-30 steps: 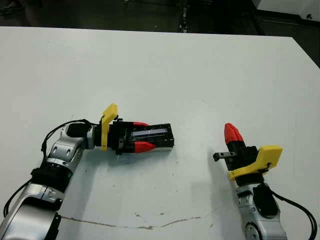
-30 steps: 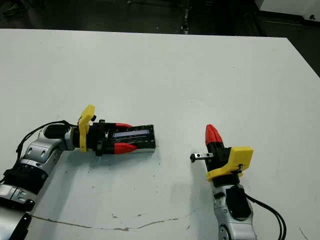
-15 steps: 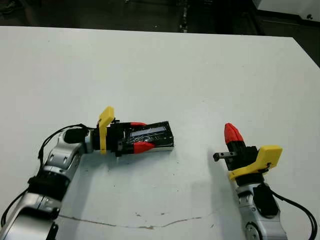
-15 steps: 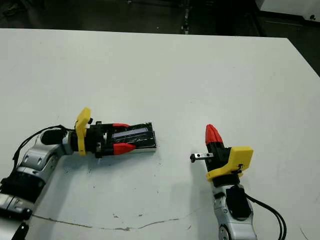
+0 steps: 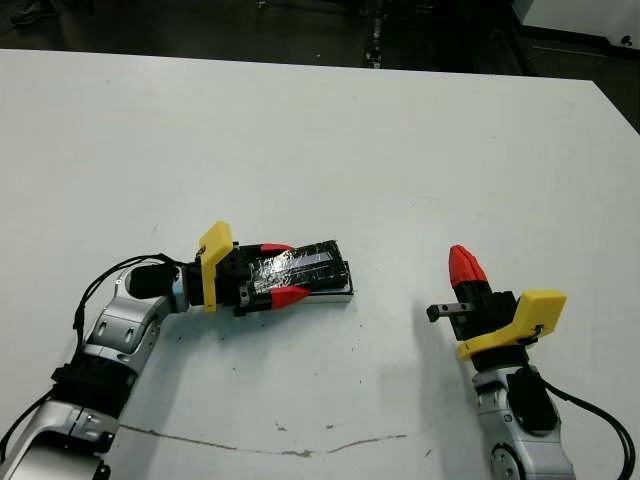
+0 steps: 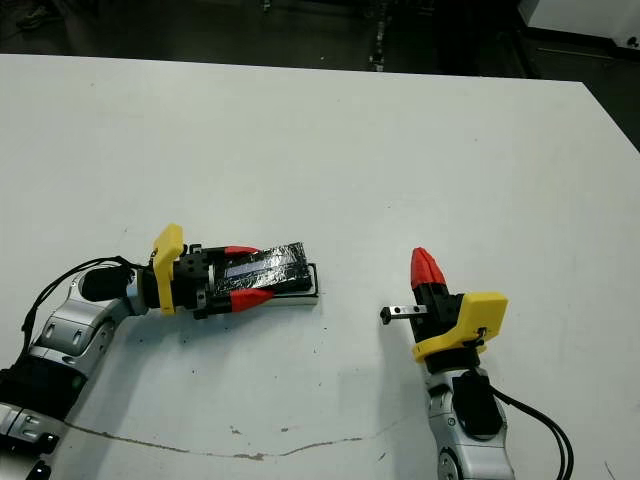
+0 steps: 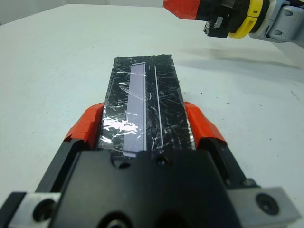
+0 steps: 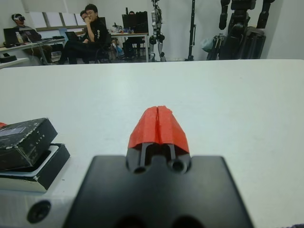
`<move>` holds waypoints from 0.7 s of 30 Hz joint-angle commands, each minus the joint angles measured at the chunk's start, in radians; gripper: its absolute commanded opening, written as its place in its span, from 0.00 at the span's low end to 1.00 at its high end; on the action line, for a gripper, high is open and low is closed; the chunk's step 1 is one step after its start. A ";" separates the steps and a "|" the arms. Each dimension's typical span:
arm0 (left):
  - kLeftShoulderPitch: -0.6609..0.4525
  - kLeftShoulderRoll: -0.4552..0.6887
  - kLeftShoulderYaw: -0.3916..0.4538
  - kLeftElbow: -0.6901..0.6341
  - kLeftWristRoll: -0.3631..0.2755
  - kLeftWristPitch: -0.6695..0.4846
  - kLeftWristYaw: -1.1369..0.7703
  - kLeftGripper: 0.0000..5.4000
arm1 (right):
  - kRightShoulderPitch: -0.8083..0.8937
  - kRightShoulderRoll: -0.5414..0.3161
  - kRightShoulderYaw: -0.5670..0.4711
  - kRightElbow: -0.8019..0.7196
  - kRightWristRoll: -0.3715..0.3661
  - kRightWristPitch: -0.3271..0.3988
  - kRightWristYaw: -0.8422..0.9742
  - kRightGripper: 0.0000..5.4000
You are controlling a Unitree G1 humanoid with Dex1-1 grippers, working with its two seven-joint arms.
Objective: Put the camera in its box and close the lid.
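Observation:
My left gripper point(image 5: 291, 271) is shut on the lid point(image 5: 305, 267), a crinkly black cover with a pale strip, its red fingers point(image 7: 202, 126) pressed on the two long sides. The lid sits tilted over the white box point(image 8: 21, 184), one end lifted off it. A thin white edge of the box point(image 5: 338, 294) shows under the lid's far end. The camera is hidden. My right gripper point(image 5: 462, 263) is shut on nothing, a hand's width right of the box, its tips pointing away from me.
A thin brown crack or mark point(image 5: 290, 452) runs across the table near the front edge. Beyond the table's far side, people point(image 8: 90, 33) sit at desks and robot stands point(image 8: 240, 23) are visible.
My left gripper has turned the lid slightly and shifted it a little to the left, and the box's white edge now shows under it. The right arm has not moved.

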 commanded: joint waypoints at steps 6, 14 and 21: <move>-0.058 0.009 -0.036 0.163 0.037 0.013 -0.086 0.58 | 0.001 -0.014 -0.007 0.001 0.002 0.017 -0.003 0.00; -0.230 -0.008 -0.022 0.380 0.020 0.024 -0.259 0.58 | 0.006 -0.011 -0.004 -0.001 0.003 0.022 -0.005 0.00; -0.295 -0.035 -0.014 0.476 0.023 0.030 -0.380 0.58 | 0.009 -0.009 -0.004 -0.001 -0.003 0.019 -0.010 0.00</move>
